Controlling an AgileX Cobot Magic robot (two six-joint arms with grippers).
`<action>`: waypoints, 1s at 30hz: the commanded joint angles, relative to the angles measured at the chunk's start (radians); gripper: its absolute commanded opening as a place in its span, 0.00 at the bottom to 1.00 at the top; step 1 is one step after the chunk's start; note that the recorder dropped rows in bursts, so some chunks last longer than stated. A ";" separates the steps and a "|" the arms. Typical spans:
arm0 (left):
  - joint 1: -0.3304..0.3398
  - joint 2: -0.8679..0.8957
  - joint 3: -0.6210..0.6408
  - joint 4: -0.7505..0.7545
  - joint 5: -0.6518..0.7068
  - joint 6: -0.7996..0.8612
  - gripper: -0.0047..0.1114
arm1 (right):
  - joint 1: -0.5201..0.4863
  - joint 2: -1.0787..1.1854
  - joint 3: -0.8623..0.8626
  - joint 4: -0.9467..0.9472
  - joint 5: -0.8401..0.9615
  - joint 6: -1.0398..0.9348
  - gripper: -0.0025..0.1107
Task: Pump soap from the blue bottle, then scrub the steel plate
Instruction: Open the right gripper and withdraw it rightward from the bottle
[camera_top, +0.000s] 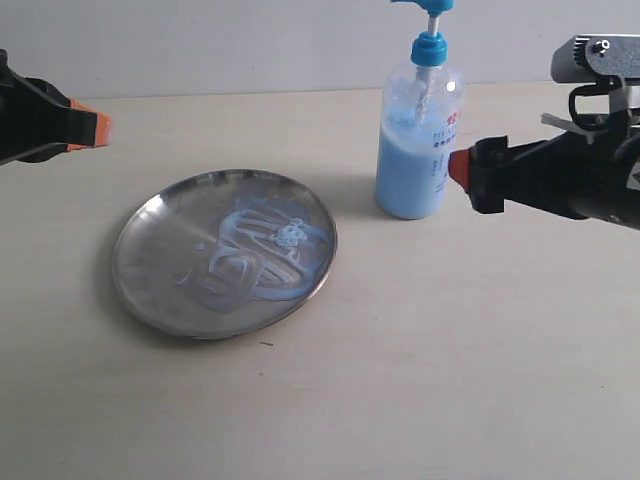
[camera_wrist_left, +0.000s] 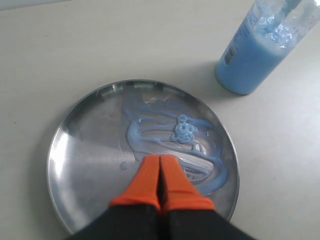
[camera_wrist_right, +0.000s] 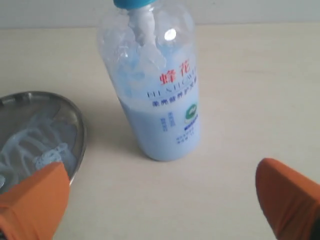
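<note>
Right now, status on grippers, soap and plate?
Left gripper shut, empty, off the steel plate. Right gripper open, empty, facing blue bottle, not touching. Soap streaked on plate, bottle upright beside it. Nothing between gripper and bottle.

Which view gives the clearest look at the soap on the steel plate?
The left wrist view: it looks down on nearly the whole steel plate, so the soap swirls and bubbles read clearly. The exterior view shows them smaller and obliquely; the right wrist view catches only a cropped edge.
</note>
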 joint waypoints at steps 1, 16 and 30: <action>-0.003 -0.009 0.001 -0.016 0.004 0.005 0.04 | 0.001 -0.087 0.041 -0.009 0.066 0.004 0.88; -0.008 -0.009 0.001 -0.072 0.010 0.034 0.04 | 0.001 -0.239 0.069 -0.009 -0.071 0.000 0.88; -0.008 -0.009 0.001 -0.146 0.033 0.097 0.04 | 0.001 -0.239 0.069 -0.009 -0.097 0.004 0.88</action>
